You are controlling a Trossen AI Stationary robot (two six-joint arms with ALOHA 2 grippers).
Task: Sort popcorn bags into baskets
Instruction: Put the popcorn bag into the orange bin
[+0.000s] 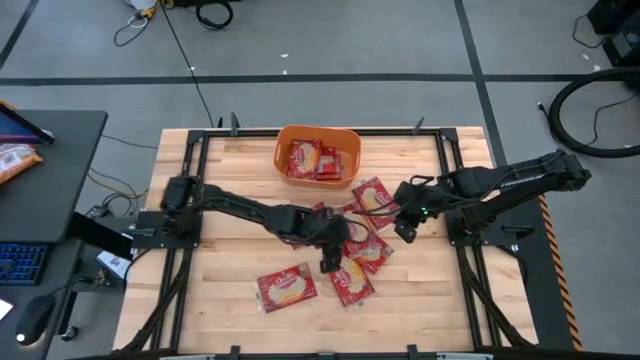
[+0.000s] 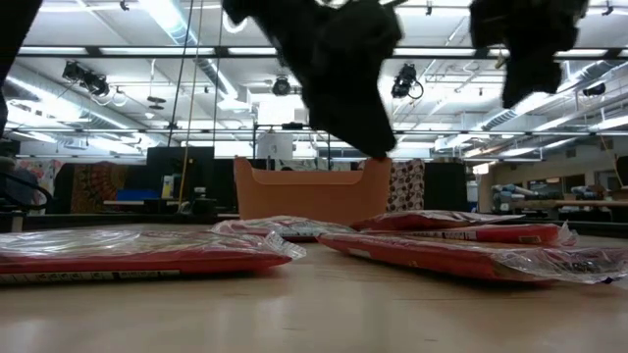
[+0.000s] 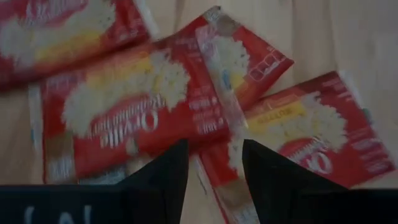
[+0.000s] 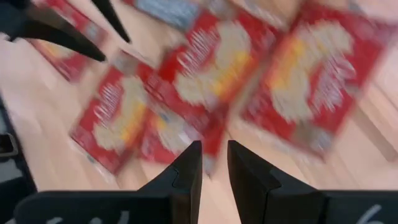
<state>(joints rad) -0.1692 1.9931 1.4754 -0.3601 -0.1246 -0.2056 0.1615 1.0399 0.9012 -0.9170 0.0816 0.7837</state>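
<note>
lying loose — six popcorn bags (image 1: 287,287) (two in basket (image 1: 345,139)).

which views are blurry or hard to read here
Right wrist view: the popcorn bags are smeared by motion blur. Left wrist view: soft, print on the bag barely legible. Low view: both arms are black backlit silhouettes under bright ceiling lights. High view: sharpest, orange basket clear.

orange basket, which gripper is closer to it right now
Right. The right gripper hangs off the orange basket's right front corner; the left gripper is farther forward over the packets.
</note>
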